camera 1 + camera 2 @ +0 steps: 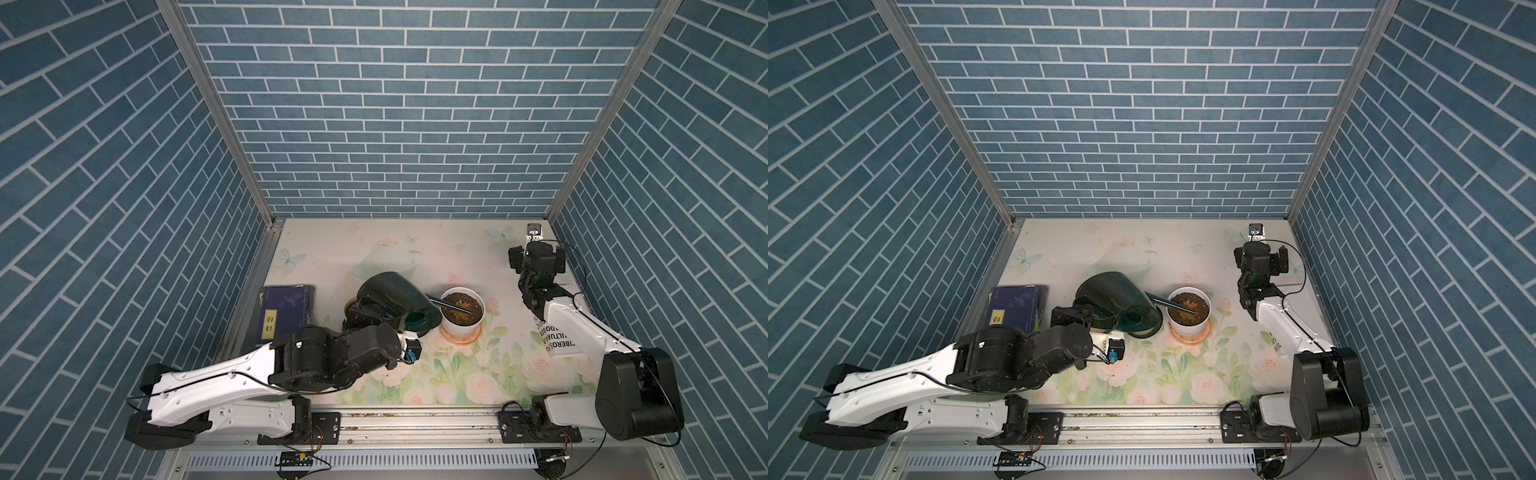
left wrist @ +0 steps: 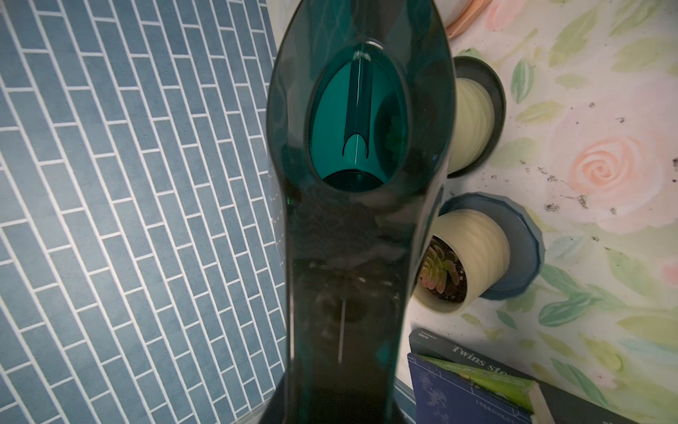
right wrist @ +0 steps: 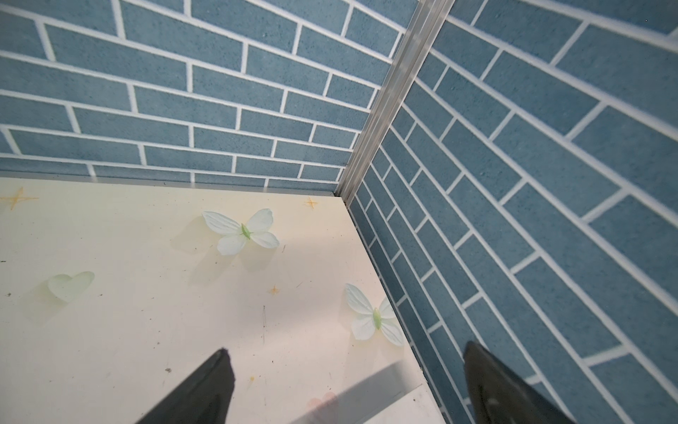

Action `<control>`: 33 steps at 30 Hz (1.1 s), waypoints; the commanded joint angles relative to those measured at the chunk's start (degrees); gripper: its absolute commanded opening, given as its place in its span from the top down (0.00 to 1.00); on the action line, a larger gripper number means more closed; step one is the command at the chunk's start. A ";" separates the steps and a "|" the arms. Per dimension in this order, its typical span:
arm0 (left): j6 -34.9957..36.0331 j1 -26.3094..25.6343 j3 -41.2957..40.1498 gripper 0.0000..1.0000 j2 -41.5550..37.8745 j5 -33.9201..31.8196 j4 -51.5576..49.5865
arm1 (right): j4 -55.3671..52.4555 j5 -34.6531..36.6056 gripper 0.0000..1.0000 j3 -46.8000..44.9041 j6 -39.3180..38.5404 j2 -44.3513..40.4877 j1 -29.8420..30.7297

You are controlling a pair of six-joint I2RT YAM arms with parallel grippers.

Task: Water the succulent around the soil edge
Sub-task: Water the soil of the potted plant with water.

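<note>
Tilting over the floral table, the dark green watering can hangs pinched by its handle in my left claw, spout over the soil of the white pot. A cream pot beside the can holds a small succulent. My right claw is spread wide near the far corner.

Floral table: books by left edge, pink saucer w/ white pot

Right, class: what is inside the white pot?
Brown soil fills the white pot, with an orange-yellow succulent in the middle. The tilted watering can reaches its spout over the soil, covering a strip of it. Any water cannot be made out.
</note>
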 commanded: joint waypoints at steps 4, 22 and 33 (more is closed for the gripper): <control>-5.85 -2.89 3.05 1.00 -0.02 -6.66 -4.28 | 0.50 0.87 0.00 1.33 -1.03 -0.13 -0.30; -2.32 -2.89 4.19 1.00 -1.64 -12.40 -1.14 | 0.59 1.05 0.01 1.19 -1.36 -0.71 -0.32; 12.63 -2.76 -3.50 1.00 -5.36 -13.67 17.37 | 0.72 0.72 0.00 1.09 -1.18 -1.11 -0.31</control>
